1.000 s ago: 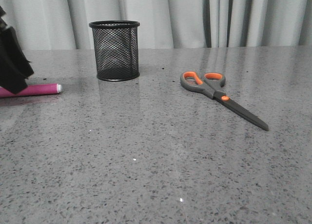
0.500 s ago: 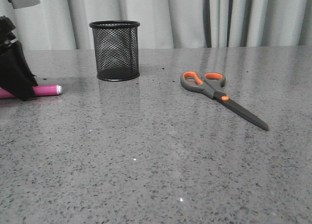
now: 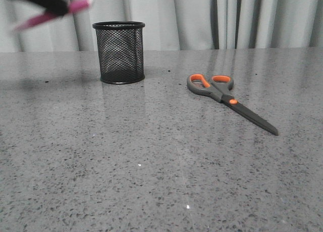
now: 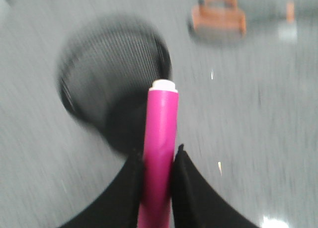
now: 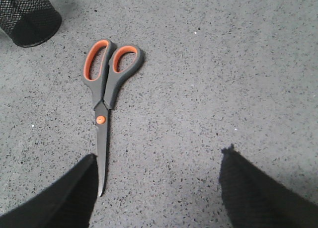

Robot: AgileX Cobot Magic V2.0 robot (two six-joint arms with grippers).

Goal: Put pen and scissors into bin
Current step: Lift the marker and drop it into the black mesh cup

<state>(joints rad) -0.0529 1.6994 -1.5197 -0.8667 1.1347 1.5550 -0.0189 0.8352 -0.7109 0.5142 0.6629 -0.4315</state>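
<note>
Magenta pen is pinched between the fingers of the left gripper, up and to the left of the bin. The scissors are seen just ahead of the spread right gripper.

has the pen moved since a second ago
Yes. The pen was lying on the table left of the mesh pen cup; now the left gripper holds it in the air, above the cup's rim height and still to its left.
</note>
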